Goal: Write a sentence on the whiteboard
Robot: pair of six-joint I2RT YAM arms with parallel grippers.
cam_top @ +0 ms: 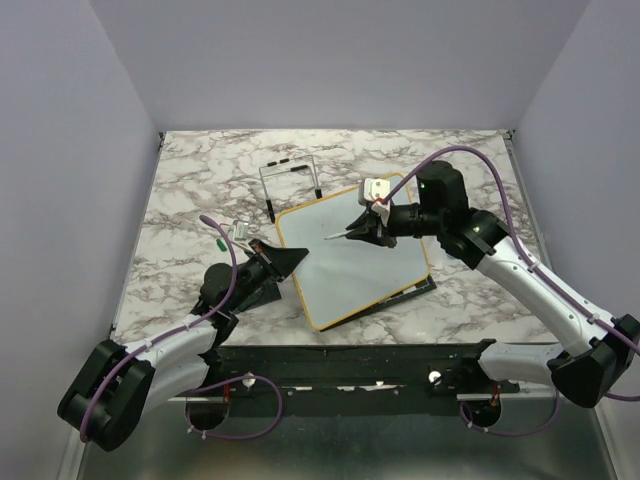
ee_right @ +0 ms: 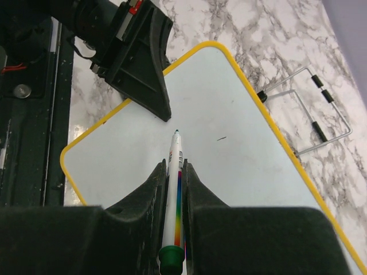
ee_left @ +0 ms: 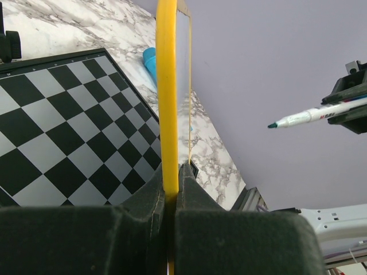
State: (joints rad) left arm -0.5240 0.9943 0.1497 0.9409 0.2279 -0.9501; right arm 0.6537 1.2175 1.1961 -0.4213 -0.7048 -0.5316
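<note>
The marble-patterned table [cam_top: 180,200] carries the whiteboard [cam_top: 350,270] near its centre, rotated so that its corners point toward the table edges. The whiteboard lies over the black-and-white chessboard [ee_left: 63,132], whose dark edge shows past the board's near-right side in the top view. The left gripper [cam_top: 285,260] is clamped on the whiteboard's yellow frame at the board's left edge; in the left wrist view both fingers [ee_left: 189,195] press against the frame, seen edge-on. The right gripper [cam_top: 362,232] is positioned above the far part of the board, with its jaws closed on a marker [ee_right: 176,152]. The marker's tip points toward the left gripper, and the left wrist view shows it clear of the writing surface. A wire stand [cam_top: 290,185] rests on the table just beyond the board's far edge. A blue object [ee_left: 150,60] lies on the table beside the chessboard; its type cannot be determined. The writing surface bears one short dark stroke [ee_right: 221,138] near the marker tip.
</note>
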